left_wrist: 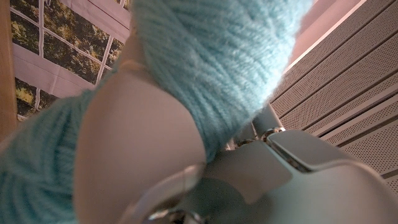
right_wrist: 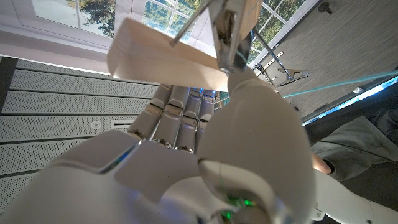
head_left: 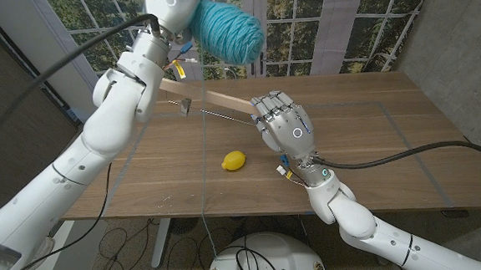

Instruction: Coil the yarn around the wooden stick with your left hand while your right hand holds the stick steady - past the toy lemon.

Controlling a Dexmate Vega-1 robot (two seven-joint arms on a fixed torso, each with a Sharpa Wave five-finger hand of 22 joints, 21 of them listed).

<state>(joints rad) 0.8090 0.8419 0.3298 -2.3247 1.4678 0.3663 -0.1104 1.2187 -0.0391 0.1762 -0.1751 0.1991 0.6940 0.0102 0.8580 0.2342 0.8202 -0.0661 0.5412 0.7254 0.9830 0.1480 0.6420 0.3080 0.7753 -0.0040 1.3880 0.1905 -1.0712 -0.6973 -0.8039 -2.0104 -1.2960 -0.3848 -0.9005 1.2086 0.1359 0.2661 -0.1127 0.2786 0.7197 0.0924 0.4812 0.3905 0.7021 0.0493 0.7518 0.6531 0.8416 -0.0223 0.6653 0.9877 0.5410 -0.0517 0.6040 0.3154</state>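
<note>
We are standing at the wooden table (head_left: pixel 367 156), whose far edge is running under the windows at twelve o'clock and whose near edge is crossing the head view at six. Broad bare wood is lying open from three to five o'clock, right of our right arm, and again from seven to nine, under our left arm.

Our left hand (head_left: pixel 172 7) is reaching up at eleven o'clock, high above the table's far edge, gripping the ball of teal yarn (head_left: pixel 228 29); in the left wrist view the yarn (left_wrist: pixel 217 56) is bulging over the fingers. A thin strand (head_left: pixel 203 166) is dropping from there straight down past the table's near edge.

Our right hand (head_left: pixel 284 128) is sitting just right of centre, holding one end of the wooden stick (head_left: pixel 206 96). In the right wrist view its fingers (right_wrist: pixel 177 118) are closing under the stick (right_wrist: pixel 161 59). The stick is slanting toward ten o'clock, raised over the far half of the table, with a small metal clip (head_left: pixel 185 106) hanging from it.

The toy lemon (head_left: pixel 234 160) is lying at the centre of the table, at about seven o'clock from our right hand and apart from it, with the strand passing just to its left.
</note>
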